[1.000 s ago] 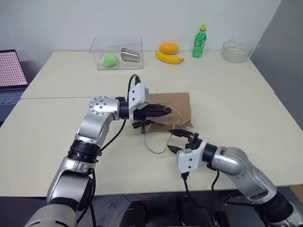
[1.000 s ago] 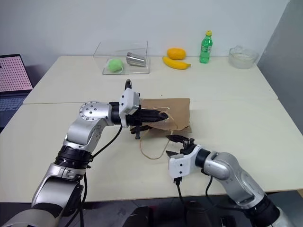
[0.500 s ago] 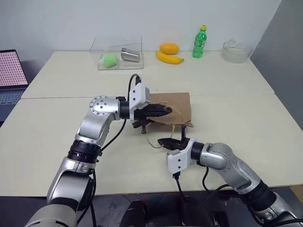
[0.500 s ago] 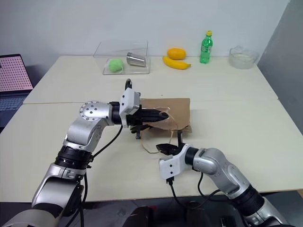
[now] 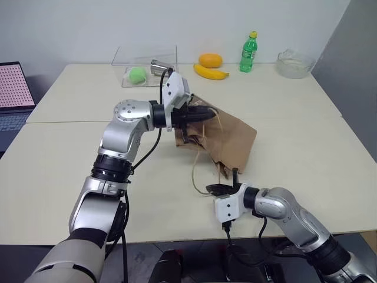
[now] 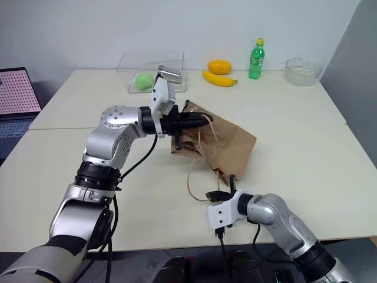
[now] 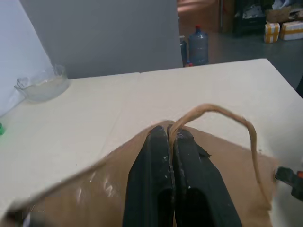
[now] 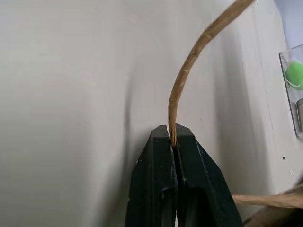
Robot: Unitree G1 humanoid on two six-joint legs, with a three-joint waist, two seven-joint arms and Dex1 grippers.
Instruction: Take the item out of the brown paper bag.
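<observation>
While my left gripper (image 5: 207, 111) is clamped tight on one tan handle, the creased brown paper bag (image 5: 230, 139) hangs tilted above the table (image 5: 306, 141); my right gripper (image 5: 213, 188), also closed, pinches the other handle loop (image 5: 194, 171) near the table's front edge.

Cream table (image 5: 306, 135); pale grey wall (image 5: 88, 23)

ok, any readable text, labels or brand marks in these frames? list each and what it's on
None can be read.
Green soda bottle: has a label, too small to read.
Laptop screen: a pink dotted pattern, no legible characters.
Brown paper bag: plain, no print visible.
Water jug and boxes in the left wrist view's background: any markings too blurred to read.
</observation>
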